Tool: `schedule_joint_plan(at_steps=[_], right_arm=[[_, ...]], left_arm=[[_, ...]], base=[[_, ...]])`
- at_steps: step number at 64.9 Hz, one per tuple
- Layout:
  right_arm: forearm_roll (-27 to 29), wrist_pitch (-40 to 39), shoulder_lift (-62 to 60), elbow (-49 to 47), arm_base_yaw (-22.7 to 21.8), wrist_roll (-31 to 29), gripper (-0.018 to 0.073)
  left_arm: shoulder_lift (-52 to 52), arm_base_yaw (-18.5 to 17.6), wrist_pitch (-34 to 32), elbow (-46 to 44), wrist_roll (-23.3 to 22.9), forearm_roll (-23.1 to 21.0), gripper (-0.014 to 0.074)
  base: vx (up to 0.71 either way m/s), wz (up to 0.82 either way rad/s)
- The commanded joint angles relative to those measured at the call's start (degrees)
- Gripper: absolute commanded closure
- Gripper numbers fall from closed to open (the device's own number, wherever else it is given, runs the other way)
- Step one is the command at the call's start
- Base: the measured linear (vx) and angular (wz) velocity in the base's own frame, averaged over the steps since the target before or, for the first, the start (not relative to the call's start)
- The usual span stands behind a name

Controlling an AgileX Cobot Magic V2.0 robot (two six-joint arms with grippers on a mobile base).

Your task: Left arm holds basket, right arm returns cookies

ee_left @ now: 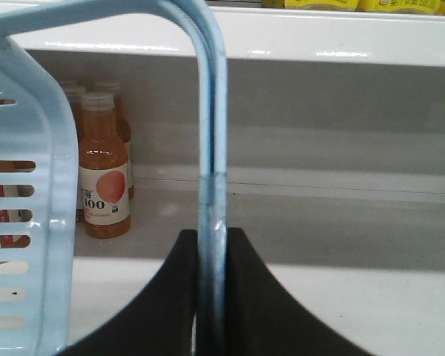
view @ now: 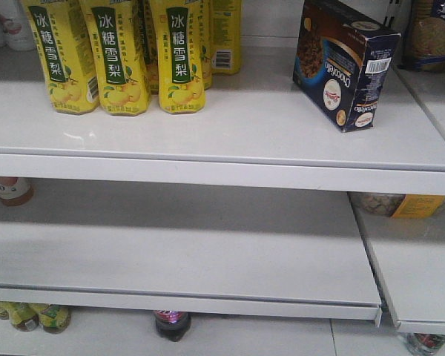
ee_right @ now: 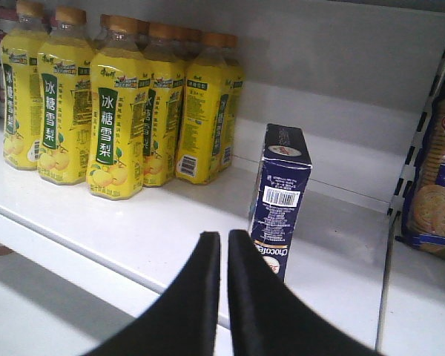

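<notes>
**Cookies on shelf, right arm clear, basket held**

Shelving first: the top shelf (view: 230, 133) carries everything that matters. Yellow drink bottles (view: 119, 55) stand in a block on its left half, w/ the cookies (view: 345, 63) standing on edge toward the right end, well apart from the bottles. In the right wrist view the box is upright, barcode end facing the camera, bottom resting flat on the shelf, nothing touching it. A pack of pale biscuits (ee_right: 434, 200) sits in the next bay over, beyond the divider.

The basket (ee_left: 30, 222) fills the left side of the left wrist view; one thin loop handle (ee_left: 213, 148) runs straight down between the black fingers of the left gripper (ee_left: 211, 297), which is pinched on it. An orange juice bottle (ee_left: 104, 178) stands on a lower shelf behind.

The right gripper (ee_right: 224, 297) is empty, fingers drawn nearly together w/ only a slit between, well back from the box and not touching it.

Judgement: the return looks done, i.e. box placed and released. Left to do, at most: pull the right arm farther away.
</notes>
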Motion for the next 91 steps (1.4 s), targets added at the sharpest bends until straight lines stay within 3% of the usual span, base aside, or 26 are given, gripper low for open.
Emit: schedule_joint_plan(at_steps=[1, 55, 78, 91], right_arm=[[0.0, -4.1, 0.5, -1.6, -0.5, -0.3, 0.0565], [-0.7, -6.1, 0.5, -1.6, -0.9, 0.8, 0.0565], [1.4, -5.2, -0.9, -0.8, -19.5, 3.8, 0.0565], [1.2, -11.6, -8.0, 8.4, -23.8, 4.2, 0.0565]], left_arm=[[-1.0, 0.0, -5.8, -1.7, 1.1, 0.8, 0.0599], [-1.0, 0.0, -5.8, -1.7, 1.1, 0.8, 0.0599], [-1.0, 0.0, -5.8, -1.7, 1.1, 0.8, 0.0599], [-1.0, 0.0, -5.8, -1.7, 1.1, 0.8, 0.0599]], base=[[0.00, 0.00], [0.00, 0.00], [0.00, 0.00], [0.00, 0.00]])
